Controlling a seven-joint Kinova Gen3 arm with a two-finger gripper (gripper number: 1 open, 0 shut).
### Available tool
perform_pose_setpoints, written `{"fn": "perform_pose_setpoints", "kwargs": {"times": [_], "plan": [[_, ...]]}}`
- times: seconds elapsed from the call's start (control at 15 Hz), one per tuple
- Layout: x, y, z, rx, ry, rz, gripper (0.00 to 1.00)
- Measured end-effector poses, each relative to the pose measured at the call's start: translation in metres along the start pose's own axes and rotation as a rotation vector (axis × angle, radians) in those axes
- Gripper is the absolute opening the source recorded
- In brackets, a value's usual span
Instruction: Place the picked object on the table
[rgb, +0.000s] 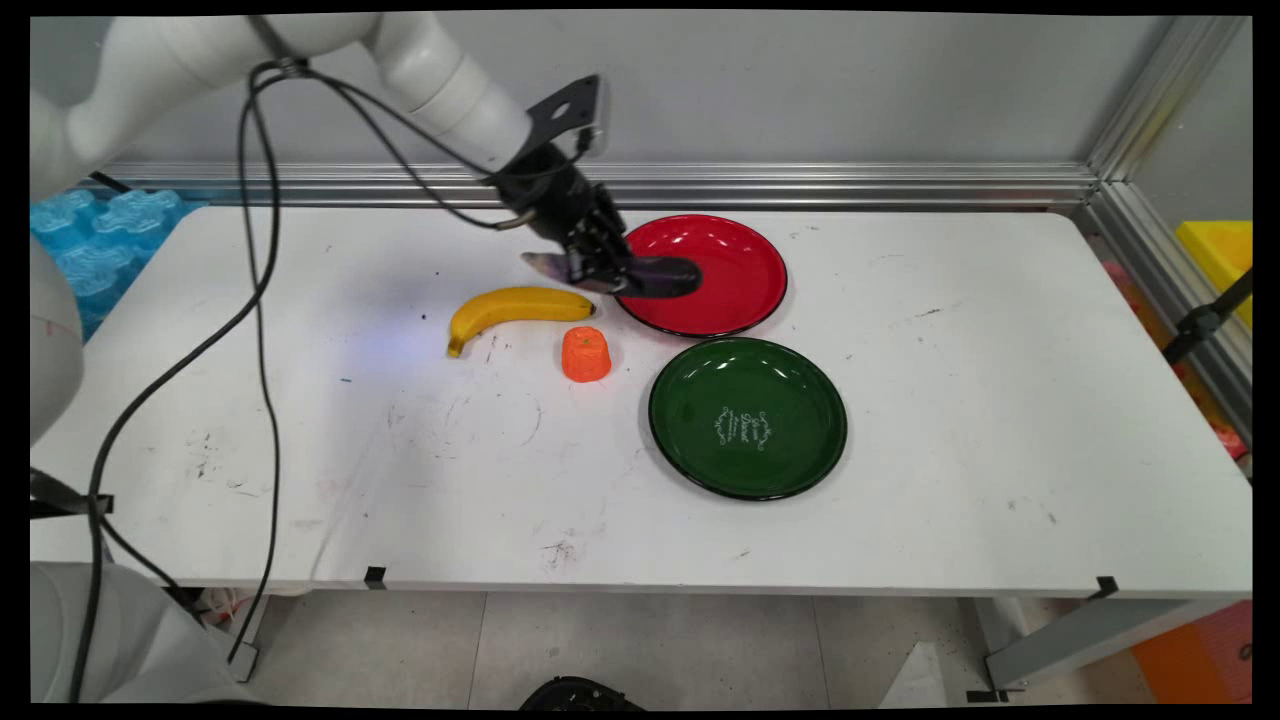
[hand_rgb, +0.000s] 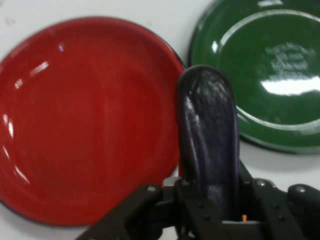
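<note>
Over the glossy red round plate's left rim, black two-finger gripper clamps a dark purple eggplant; off-centre hold, could pivot or slip.

Eggplant middle hidden by gripper, green plate cut off at hand view's top and right, its lettering blurred, red plate cut at left

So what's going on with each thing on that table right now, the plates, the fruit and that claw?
gripper: shut on the eggplant, raised over the red plate's left rim.
eggplant: held in the air, lying level.
red plate: upright on the table, nothing resting in it.
green plate: upright, bare inside.
banana: lying on the table, untouched.
orange piece: standing on the table by the banana.
</note>
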Motion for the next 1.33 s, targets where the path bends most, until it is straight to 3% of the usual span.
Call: {"fn": "perform_pose_setpoints", "kwargs": {"times": [0.67,1.33], "plan": [[-0.074,0.05,-0.031,-0.083,-0.049,0.047,0.0],[-0.107,0.067,-0.005,-0.1,-0.042,0.041,0.0]]}}
